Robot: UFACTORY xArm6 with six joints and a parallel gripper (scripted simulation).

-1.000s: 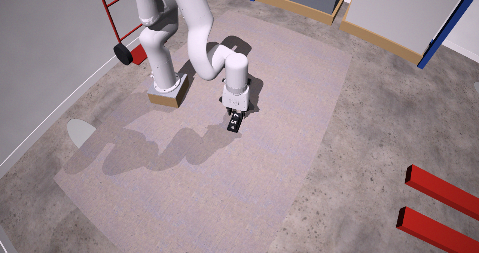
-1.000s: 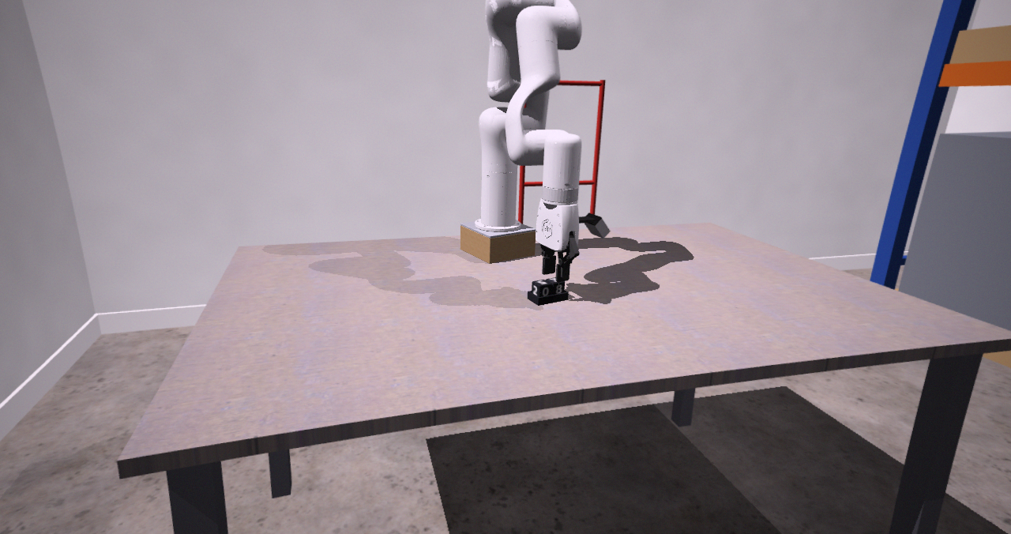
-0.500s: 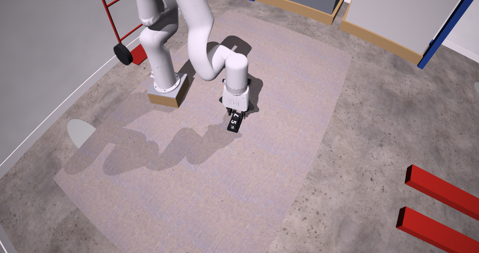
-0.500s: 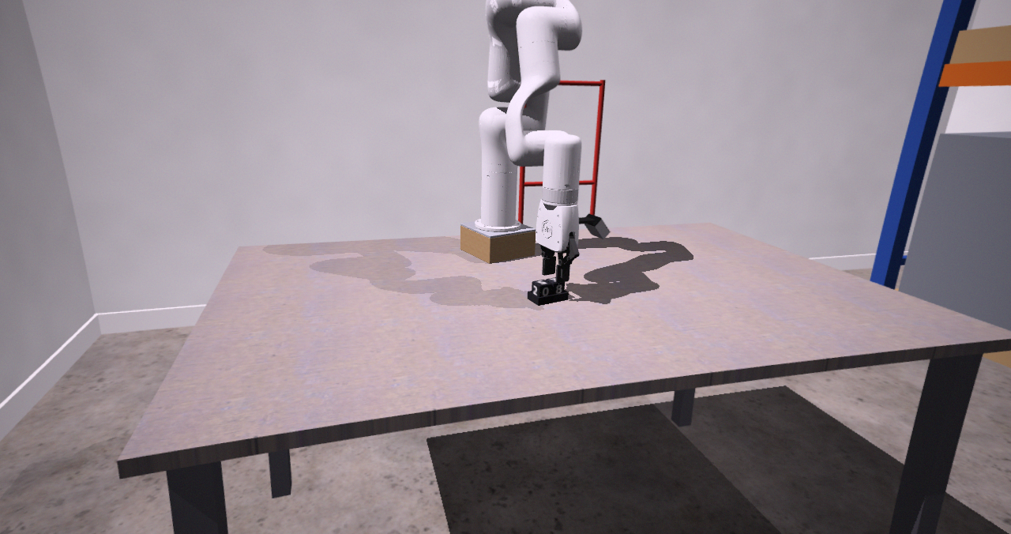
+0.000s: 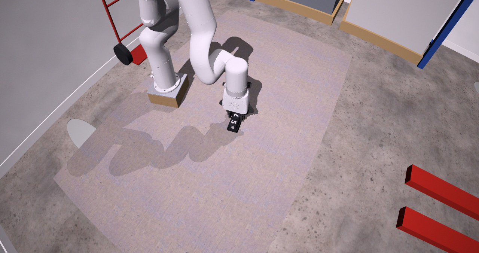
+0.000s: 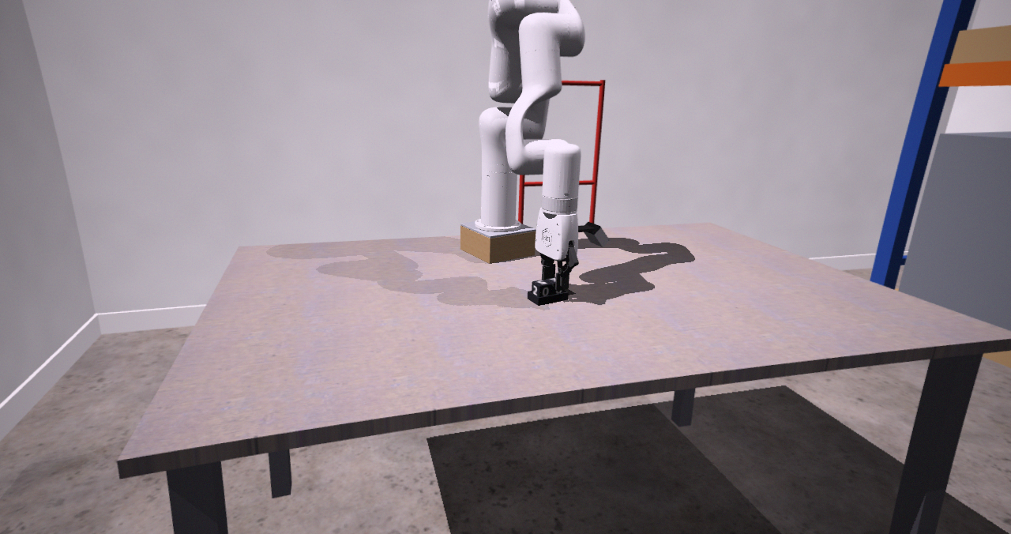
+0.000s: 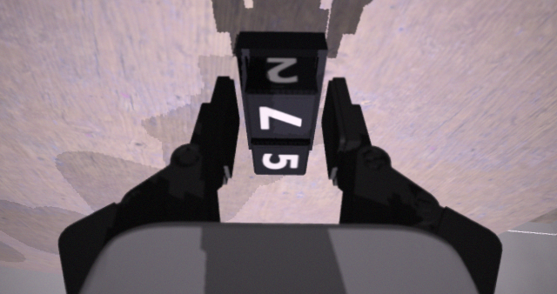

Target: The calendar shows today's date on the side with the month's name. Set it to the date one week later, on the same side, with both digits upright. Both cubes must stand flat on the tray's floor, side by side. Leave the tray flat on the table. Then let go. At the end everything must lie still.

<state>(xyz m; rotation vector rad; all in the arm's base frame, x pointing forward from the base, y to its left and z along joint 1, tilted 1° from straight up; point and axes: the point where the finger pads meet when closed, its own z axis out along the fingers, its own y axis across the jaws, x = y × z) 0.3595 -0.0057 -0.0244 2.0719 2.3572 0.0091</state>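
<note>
Right now I am lowering the half-open, empty gripper [image 7: 280, 111] astride the nearer cube [image 7: 280, 117], risking its fingers nudging the tray [image 7: 280, 42] across the tabletop [image 6: 353, 340].

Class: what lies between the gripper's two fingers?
The cube with 7 on top, standing in the black tray, lies between the open fingers, with a narrow gap on each side. The wrist view shows this best.
</note>
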